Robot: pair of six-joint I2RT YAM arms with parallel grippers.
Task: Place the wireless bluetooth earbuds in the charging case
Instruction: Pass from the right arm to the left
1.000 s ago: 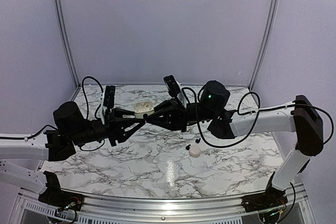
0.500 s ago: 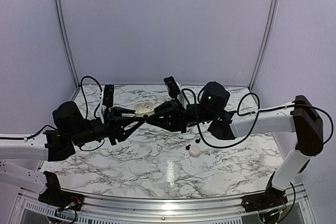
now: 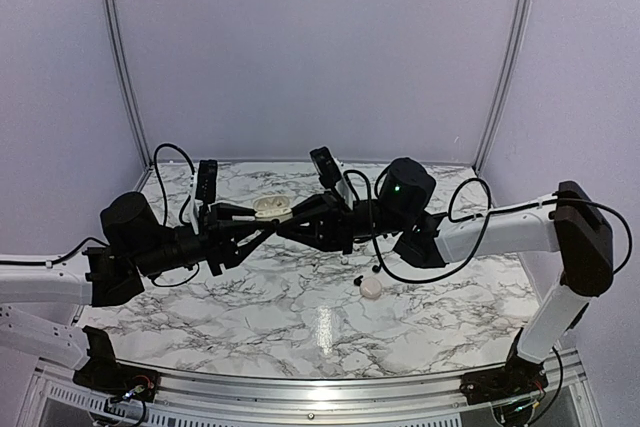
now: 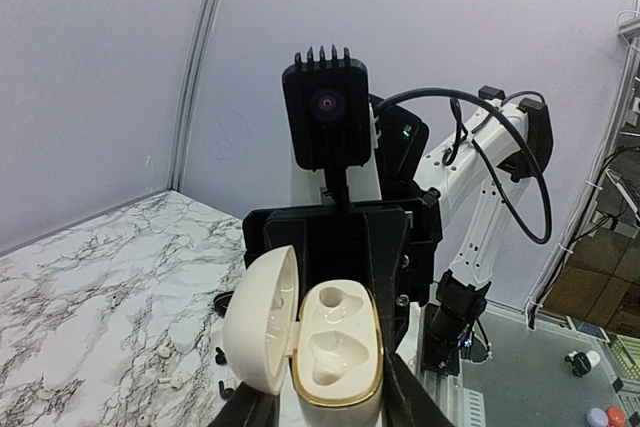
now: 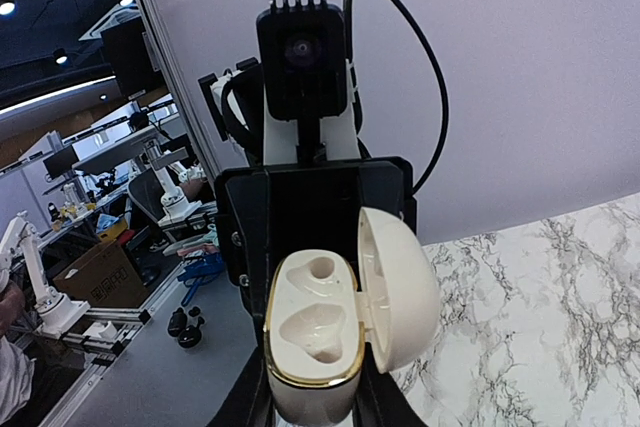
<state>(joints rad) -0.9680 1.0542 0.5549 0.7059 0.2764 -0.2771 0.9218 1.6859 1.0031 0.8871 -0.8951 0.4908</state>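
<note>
Two grippers nose to nose in mid-air around one open charging case, with the earbuds down on the table.

The right gripper (image 3: 287, 223) is pinched on the base of the cream charging case (image 5: 310, 332), one finger against each side. The case stands upright with its gold rim facing up and its lid (image 5: 400, 287) hinged back. The left gripper (image 3: 258, 220) faces it from the opposite side, and its fingers closely flank the same case, though I cannot tell whether they actually press on it. The case is held clear of the marble table (image 3: 250, 307). The small black earbuds (image 3: 358, 280) lie on the table under the right arm's wrist, well apart from both pairs of fingers and just beside a round white case (image 3: 371, 288).
</note>
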